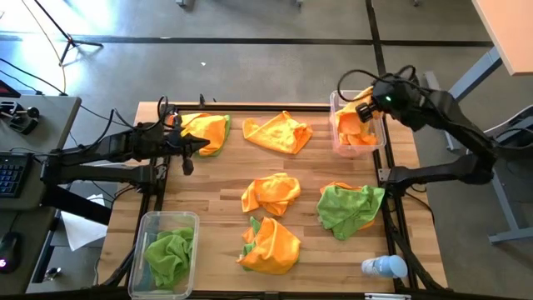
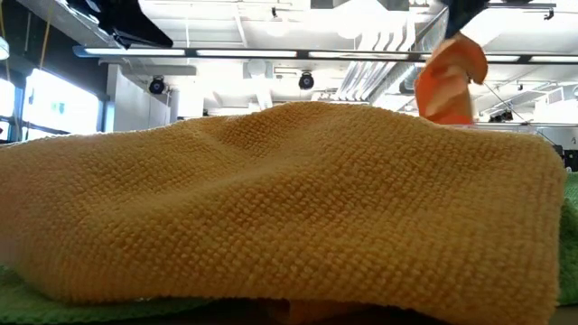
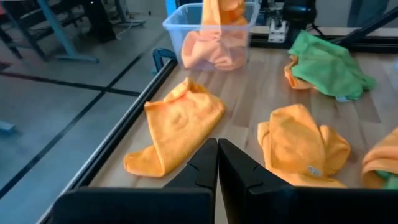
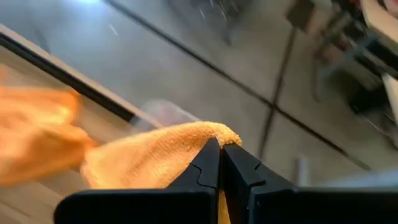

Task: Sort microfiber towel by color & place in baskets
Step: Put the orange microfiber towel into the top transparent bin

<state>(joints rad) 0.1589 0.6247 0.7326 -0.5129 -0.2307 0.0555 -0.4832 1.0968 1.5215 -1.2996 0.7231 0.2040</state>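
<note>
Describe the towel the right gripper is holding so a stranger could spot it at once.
Find the clear basket at the table's far right corner. The right gripper hangs over it, shut on an orange towel dangling into the basket. It is the only towel lifted off the wood.

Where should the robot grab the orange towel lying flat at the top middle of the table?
Probably at the raised crumpled fold near the middle of the orange towel, coming straight down from above. It lies spread out on the table, so its flat edges give fingers little to pinch.
</note>
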